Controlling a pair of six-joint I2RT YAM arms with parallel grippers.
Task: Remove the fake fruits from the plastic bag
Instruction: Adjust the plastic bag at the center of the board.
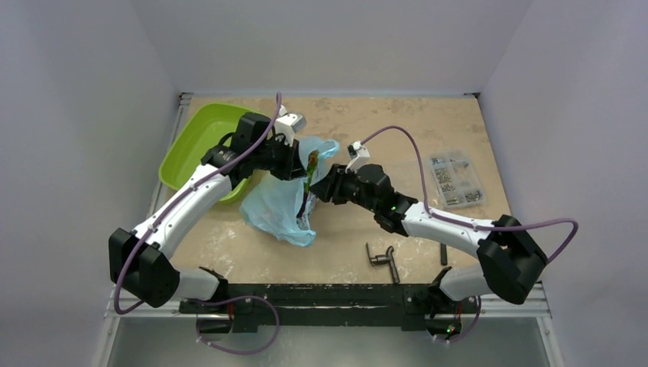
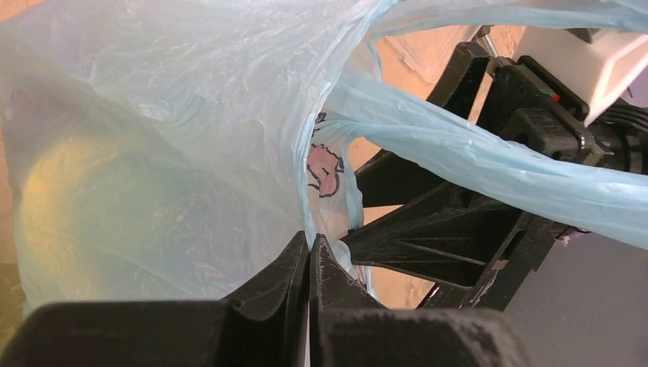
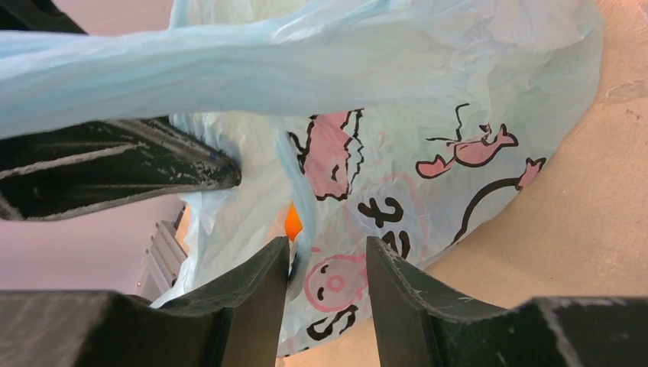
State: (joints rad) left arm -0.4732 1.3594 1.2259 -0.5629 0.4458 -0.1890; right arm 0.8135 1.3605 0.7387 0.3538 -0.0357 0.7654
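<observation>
The tan table (image 1: 397, 122) is carrying a green tray (image 1: 200, 141) at ten o'clock, a clear parts box (image 1: 455, 179) at three, two bent black keys (image 1: 382, 258) at five, and a short black rod (image 1: 442, 254) just beside them. The bag (image 1: 279, 206) is sagging onto it near the centre.

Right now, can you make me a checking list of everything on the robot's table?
Surface: tan table, mottled, no spills seen.
Job's things: plastic bag bunched up mid-table; small orange fruit peeking between its folds; green, red and dark purple ones showing in its opening, a yellow one through the film.
Clutter: green tray far left, clear parts box on the right, dark metal tools near the front.
End effectors: left end effector shut on the bag's film; right end effector open against the bag.
Cables: purple cables loop along both arms.
Surroundings: pale walls on three sides; nothing else seen.
</observation>
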